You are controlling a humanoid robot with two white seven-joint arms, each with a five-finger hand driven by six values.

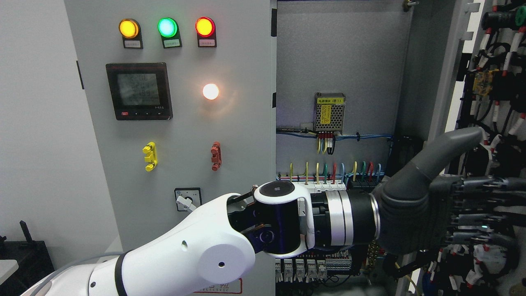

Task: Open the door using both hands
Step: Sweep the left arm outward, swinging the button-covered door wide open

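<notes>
The left robot hand (444,205) reaches across from the lower left to the right-hand door (448,82) of the cabinet, which stands swung open at the picture's right. Its fingers (481,201) lie straight and flat against the door's inner side, the thumb raised above them; they grip nothing. The door's edge runs just behind the thumb, and its inner face carries wiring (499,49) with red and white sleeves.

The left-hand door (246,135) is closed. On it are three lamps in a row, yellow (128,28), green (167,27) and red (205,26), one lit white lamp (210,91), one meter with a screen (138,91), two handles, yellow (149,156) and red (215,156), and one rotary switch (187,199).

Inside the open cabinet sit a small power supply (329,112) with a yellow label and a row of coloured wires (333,170). The forearm (296,222) covers part of the lower terminal rows.
</notes>
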